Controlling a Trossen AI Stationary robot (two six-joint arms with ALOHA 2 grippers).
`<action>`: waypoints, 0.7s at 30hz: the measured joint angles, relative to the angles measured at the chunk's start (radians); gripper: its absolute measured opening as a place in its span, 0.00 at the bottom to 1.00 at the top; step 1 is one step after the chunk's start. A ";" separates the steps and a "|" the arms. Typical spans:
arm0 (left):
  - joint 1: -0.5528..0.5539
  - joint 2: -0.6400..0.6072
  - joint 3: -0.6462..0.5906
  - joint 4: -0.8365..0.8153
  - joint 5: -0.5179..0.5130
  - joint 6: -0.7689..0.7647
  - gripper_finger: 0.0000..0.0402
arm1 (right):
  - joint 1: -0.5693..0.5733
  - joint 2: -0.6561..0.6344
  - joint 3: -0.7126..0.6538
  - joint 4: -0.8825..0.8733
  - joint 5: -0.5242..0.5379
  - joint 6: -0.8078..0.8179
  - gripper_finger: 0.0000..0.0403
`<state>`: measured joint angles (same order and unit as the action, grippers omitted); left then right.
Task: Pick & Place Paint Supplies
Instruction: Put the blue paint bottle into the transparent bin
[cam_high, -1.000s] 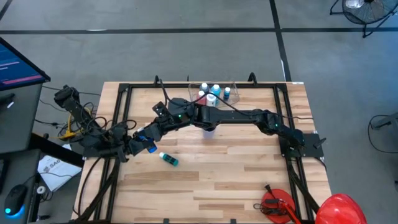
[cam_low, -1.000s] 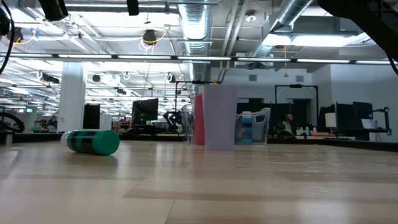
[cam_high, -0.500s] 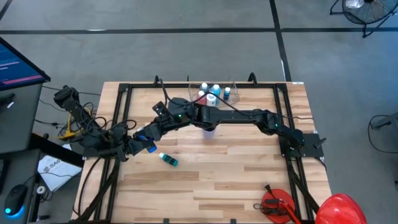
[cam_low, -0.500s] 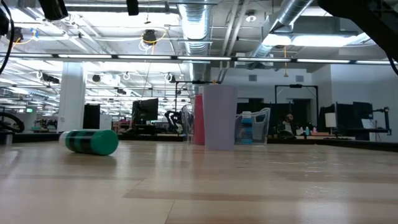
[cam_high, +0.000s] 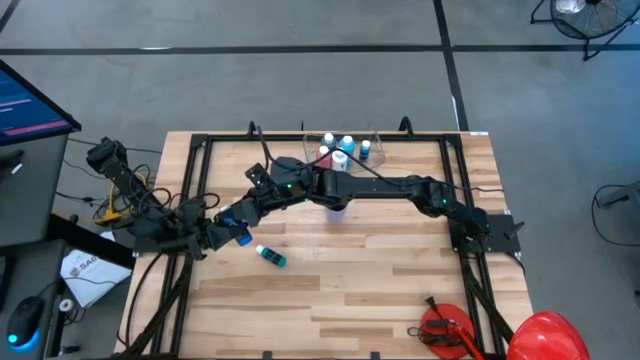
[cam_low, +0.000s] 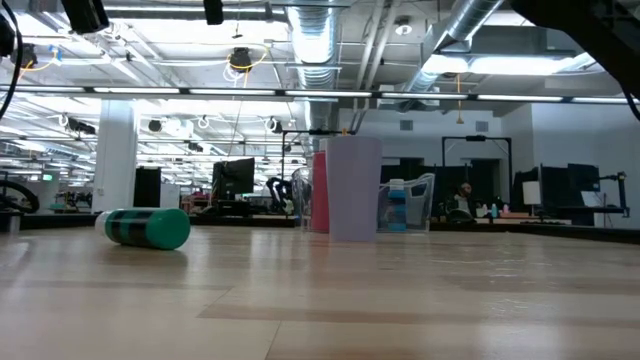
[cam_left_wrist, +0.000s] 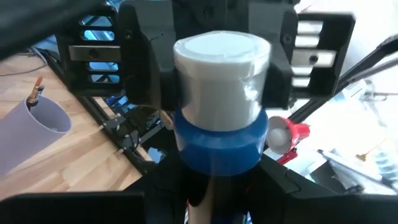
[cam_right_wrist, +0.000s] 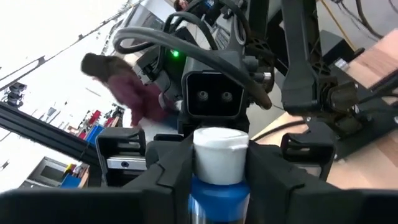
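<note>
**Hands joined on the blue bottle: transfer between arms**

Left hand (cam_left_wrist: 219, 186) is partly closed, with its fingers clamped on the sides of a white-capped blue bottle (cam_left_wrist: 221, 81). Right hand (cam_right_wrist: 219, 183) faces it, and its fingers sit closely on either side of what appears to be the same bottle. Both arms reach in over the left half of the tabletop (cam_high: 380, 280), and the bottle is held in the air between them.

Step in hand, as judged: a hand-over of one paint bottle from arm to arm. Which hand is the giver cannot be told.

Next move calls for:
- One hand to hold firm while the other opens fully.
- The freed hand to back straight away without knocking the cap.
- Carriage to the clear tub (cam_high: 372, 140) at the back edge, where other bottles stand.

A green bottle (cam_high: 272, 257) lies on its side near the front, not yet collected. A purple cup (cam_low: 353, 190) stands in front of the tub.
</note>
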<state>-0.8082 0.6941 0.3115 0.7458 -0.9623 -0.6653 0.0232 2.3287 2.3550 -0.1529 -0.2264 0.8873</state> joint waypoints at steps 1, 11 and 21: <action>0.000 0.001 -0.001 -0.005 0.000 0.003 0.28 | 0.001 0.000 0.000 -0.007 -0.001 0.003 0.29; -0.014 0.001 -0.002 -0.006 0.087 0.013 0.31 | 0.005 -0.003 0.001 -0.022 -0.012 -0.005 0.24; -0.095 0.000 -0.002 -0.007 0.133 0.001 0.59 | 0.011 -0.016 0.002 -0.029 -0.020 -0.025 0.24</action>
<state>-0.9028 0.6945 0.3096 0.7391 -0.8293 -0.6640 0.0346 2.3123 2.3573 -0.1820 -0.2460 0.8619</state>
